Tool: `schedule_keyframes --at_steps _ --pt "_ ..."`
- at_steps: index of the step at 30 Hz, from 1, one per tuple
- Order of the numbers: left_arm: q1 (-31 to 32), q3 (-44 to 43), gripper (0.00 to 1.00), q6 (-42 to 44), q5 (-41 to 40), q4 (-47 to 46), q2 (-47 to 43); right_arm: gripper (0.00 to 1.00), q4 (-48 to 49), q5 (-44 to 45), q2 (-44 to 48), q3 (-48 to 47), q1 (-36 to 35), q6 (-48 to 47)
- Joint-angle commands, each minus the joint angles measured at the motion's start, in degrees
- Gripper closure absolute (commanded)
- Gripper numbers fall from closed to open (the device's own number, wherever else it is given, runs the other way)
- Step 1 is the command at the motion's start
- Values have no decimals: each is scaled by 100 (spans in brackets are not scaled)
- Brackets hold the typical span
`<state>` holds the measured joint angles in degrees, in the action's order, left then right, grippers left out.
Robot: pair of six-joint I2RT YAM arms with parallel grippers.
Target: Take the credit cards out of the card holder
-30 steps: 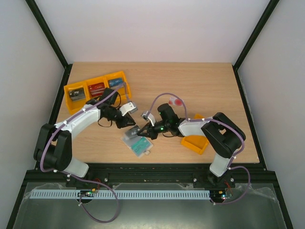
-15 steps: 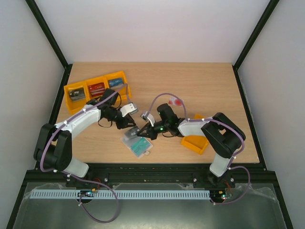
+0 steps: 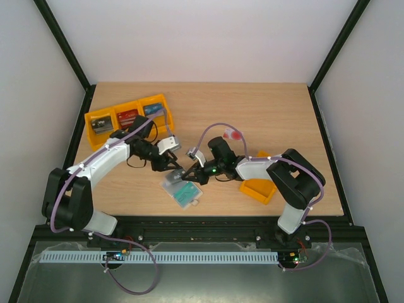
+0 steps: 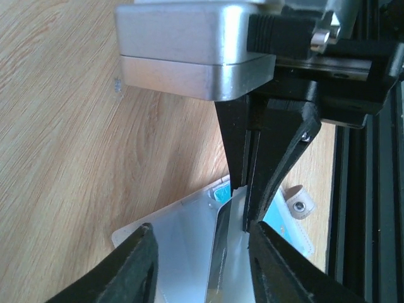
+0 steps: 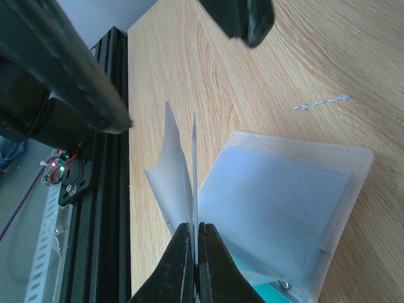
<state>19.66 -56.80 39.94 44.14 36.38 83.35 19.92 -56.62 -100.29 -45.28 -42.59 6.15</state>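
- Top external view: the card holder [image 3: 172, 184] lies open and flat on the table [image 3: 278, 113]. Its long axis runs on a diagonal, from far-left to near-right. The snap tab [image 3: 197, 203] points off the near-right end.
- The teal-green card [image 3: 185, 195] shows in the holder's near-right half, lying lengthwise across that diagonal.
- The white card with a red circle [image 3: 235, 134] lies to the far right of the holder, well apart from it.
- The left gripper [image 3: 176, 168] hangs over the holder's far edge, and the right gripper [image 3: 187, 177] meets that edge from the right.
- An orange three-part bin [image 3: 95, 115] sits far-left of the holder. A small orange bin [image 3: 260, 191] sits to its right.
- Right wrist view, which the overhead camera is too far off to resolve: the right gripper [image 5: 196, 232] has its fingers pressed together. They pinch a clear sleeve [image 5: 172, 170] lifted upright off the holder [image 5: 353, 173], seen almost edge-on. Whether a card sits inside it cannot be told.
- Left wrist view: the left gripper [image 4: 203, 230] has its fingers spread wide. One finger is on each side of the raised sleeve [image 4: 235, 252], and neither touches it. The right gripper [image 4: 247, 205] comes down from above the holder [image 4: 136, 235], clamped on the sleeve's top edge. The snap tab [image 4: 298, 206] is just beside it.
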Motion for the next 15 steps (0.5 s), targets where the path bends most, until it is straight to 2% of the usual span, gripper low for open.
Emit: schedule_keyframes --at_steps 1,3,6,15 --pt "137 153 63 -82 -200 -317 38 98 16 -11 184 -165 -17 -116" --pt "143 199 74 -300 -368 -564 64 98 21 -23 174 -161 -17 -118" --pt "150 240 78 -531 -517 -758 122 98 0 -30 176 -174 -20 -116" --pt "160 228 71 -111 -139 -370 102 98 -76 46 138 -202 -17 -156"
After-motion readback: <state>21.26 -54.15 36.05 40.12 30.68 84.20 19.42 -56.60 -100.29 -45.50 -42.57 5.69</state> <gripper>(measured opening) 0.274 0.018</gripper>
